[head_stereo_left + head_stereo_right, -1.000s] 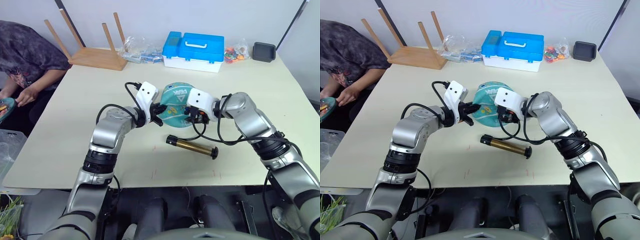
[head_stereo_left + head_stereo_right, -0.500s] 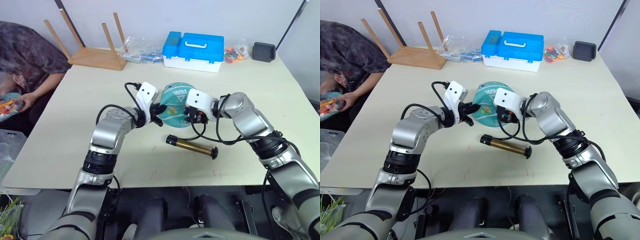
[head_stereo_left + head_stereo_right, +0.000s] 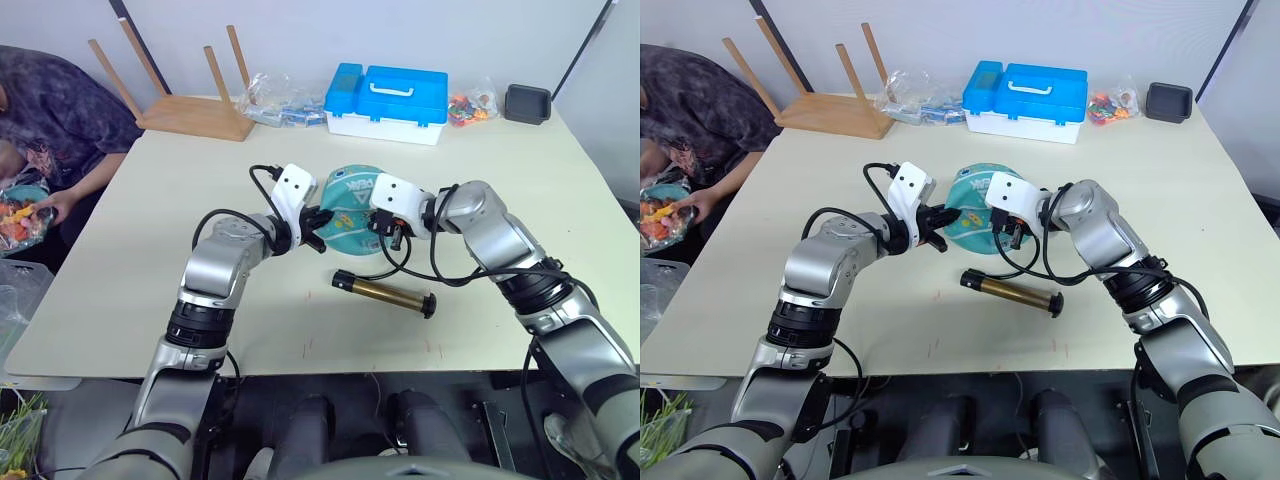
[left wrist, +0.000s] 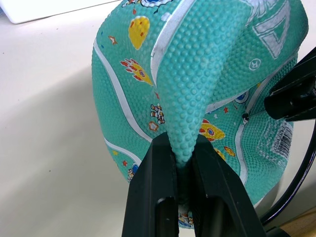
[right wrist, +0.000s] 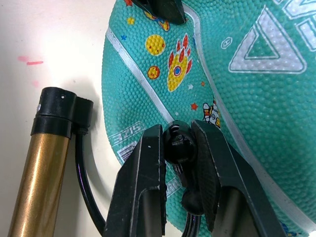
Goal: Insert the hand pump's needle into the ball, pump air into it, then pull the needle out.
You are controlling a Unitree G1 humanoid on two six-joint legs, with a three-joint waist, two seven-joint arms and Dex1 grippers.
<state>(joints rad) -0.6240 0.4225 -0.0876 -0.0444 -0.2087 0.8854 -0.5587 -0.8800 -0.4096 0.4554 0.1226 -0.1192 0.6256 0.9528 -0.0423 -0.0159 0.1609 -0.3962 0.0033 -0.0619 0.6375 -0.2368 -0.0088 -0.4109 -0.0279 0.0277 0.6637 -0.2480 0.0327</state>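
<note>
Slightly nearer to the ball (image 3: 352, 207) is where the right hand (image 5: 177, 146) has been shifted compared with a second ago, and the person at the worktop's (image 3: 150, 250) far left edge has been bent further over a bowl of colourful bits; the right hand has also been closed, and everything else has been left as it was.

So, status: the ball is very flat, sat in the middle of the worktop, and a fold of its skin is pinched tight in the left hand (image 4: 183, 155). The right hand is clamped on the black fitting of the needle (image 5: 178, 143), which is a little off the ball just beside the white label patch (image 5: 126, 144). Whether the pin is actually through the valve can't be told from here.

The hand pump (image 3: 385, 292) is lying on the worktop just in front of the ball, handle untouched. Pumping and pulling out are probably all still to be done.
</note>
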